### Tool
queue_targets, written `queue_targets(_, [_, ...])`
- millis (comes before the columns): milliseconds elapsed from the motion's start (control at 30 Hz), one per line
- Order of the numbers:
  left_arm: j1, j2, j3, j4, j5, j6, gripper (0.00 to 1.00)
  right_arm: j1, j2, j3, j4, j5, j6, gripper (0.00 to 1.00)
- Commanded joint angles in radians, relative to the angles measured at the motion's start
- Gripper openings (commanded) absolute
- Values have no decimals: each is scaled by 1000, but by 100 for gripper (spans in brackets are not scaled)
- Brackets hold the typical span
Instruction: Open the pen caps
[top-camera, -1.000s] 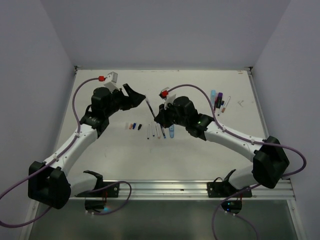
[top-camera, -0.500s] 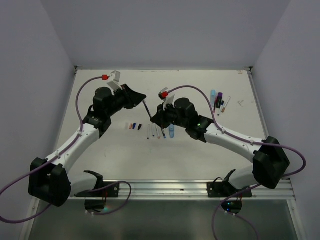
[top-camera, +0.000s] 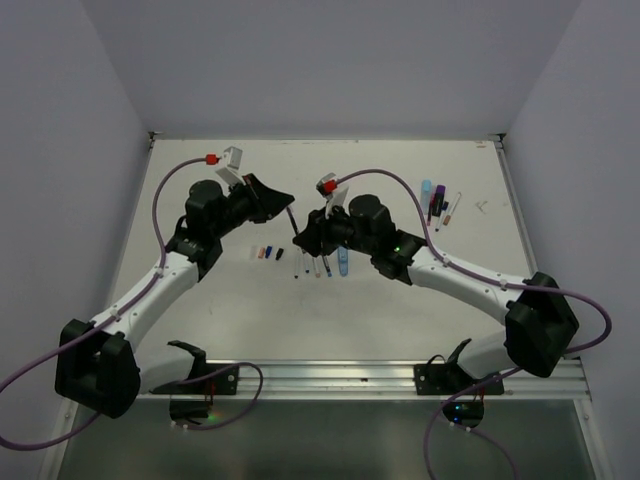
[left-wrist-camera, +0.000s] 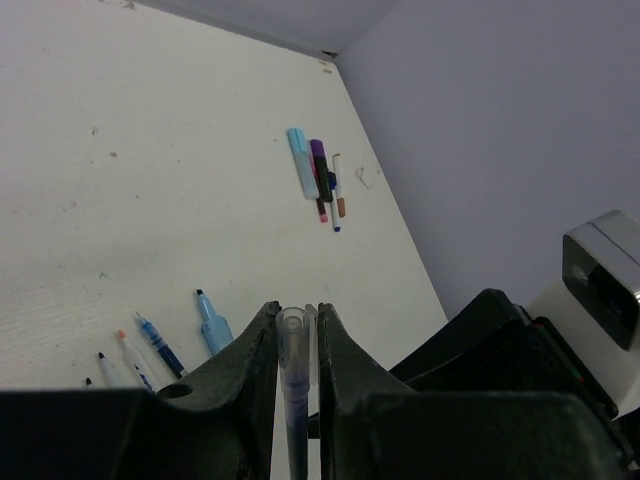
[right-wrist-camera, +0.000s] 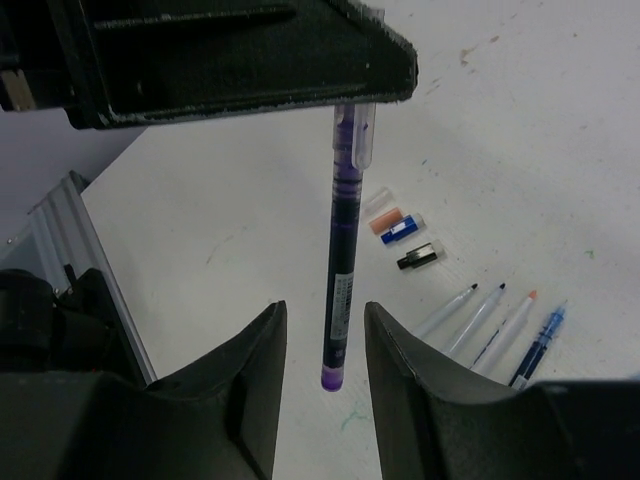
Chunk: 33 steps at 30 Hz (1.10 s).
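Risk sits in the handover between the arms; the left gripper (left-wrist-camera: 295, 312) has its jaws closed narrowly on the capped end of a purple pen (right-wrist-camera: 340, 250), with the clear cap (right-wrist-camera: 361, 140) and its clip showing just under them; the pen is held above the table (top-camera: 220, 300) between the two arms. The right gripper (right-wrist-camera: 322, 308) has its jaws partly open, one on each side of the pen's lower end and touching neither side. If these jaws close off-centre, they would likely push the barrel sideways and lever it in the left grip; a hold on only the very tip could slip under the pull; a pull off the pen's axis could jam the cap; a sudden release could drop the pen onto the uncapped pens (right-wrist-camera: 480, 310) and loose caps (right-wrist-camera: 402, 230) nearby. More capped pens (top-camera: 437, 203) lie well apart, to the far right.
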<state>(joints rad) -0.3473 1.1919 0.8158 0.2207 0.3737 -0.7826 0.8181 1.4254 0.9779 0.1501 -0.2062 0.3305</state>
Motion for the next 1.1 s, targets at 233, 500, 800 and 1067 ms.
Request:
queue_targets(233, [-2, -64, -26, 42, 27, 16, 0, 3, 102, 176, 60, -33, -7, 41])
queue_targets(500, [-2, -77, -29, 71, -4, 28, 0, 1, 87, 150, 43, -47, -25, 0])
queue_targets(800, [5, -136, 3, 207, -217, 51, 0, 4, 40, -30, 17, -91, -59, 0])
queue_targets(1067, [8, -170, 49, 394, -445, 112, 0, 24, 9, -191, 63, -114, -56, 0])
